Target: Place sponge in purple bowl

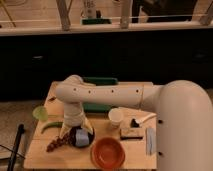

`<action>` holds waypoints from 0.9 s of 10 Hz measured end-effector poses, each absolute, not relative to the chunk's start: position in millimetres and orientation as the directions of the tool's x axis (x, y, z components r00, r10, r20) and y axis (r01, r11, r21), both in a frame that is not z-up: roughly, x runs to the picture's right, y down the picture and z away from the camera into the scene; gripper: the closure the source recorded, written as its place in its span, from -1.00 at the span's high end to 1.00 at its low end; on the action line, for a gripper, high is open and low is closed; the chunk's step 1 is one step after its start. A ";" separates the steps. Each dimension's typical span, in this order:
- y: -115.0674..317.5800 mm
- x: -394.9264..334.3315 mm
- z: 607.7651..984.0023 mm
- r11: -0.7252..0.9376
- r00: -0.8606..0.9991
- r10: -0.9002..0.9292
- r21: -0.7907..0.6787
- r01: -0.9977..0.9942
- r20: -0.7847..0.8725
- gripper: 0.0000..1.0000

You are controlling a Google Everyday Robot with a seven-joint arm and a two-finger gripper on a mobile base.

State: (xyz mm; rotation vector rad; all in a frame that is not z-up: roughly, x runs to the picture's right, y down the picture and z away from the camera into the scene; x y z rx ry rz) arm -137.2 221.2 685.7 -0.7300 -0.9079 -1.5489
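Note:
The purple bowl (86, 139), small and nearly black, sits on the wooden table (60, 157) at the front left of centre. My gripper (76, 132) points down from the white arm, right at the bowl's left rim. The sponge (82, 136), a small pale blue-grey block, shows just under the gripper, over the bowl's inside. It is not held but resting in the bowl.
A larger orange bowl (107, 153) stands at the front edge. A white cup (116, 117), a tan block with a dark front edge, a white brush (141, 120) and a flat pale blue sheet (150, 141) lie to the right. A green fruit (40, 113), a green pepper (50, 125) and a brown piece (55, 144) lie to the left.

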 end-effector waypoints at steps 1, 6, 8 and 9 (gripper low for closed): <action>220.8 -136.9 685.0 -0.062 -0.166 -0.506 0.157 0.986 0.846 0.60; 217.2 -136.9 683.1 -0.062 -0.167 -0.507 0.157 0.986 0.846 0.60; 215.7 -136.9 683.2 -0.060 -0.166 -0.507 0.157 0.986 0.846 0.60; 214.6 -137.0 683.4 -0.057 -0.164 -0.507 0.157 0.986 0.846 0.60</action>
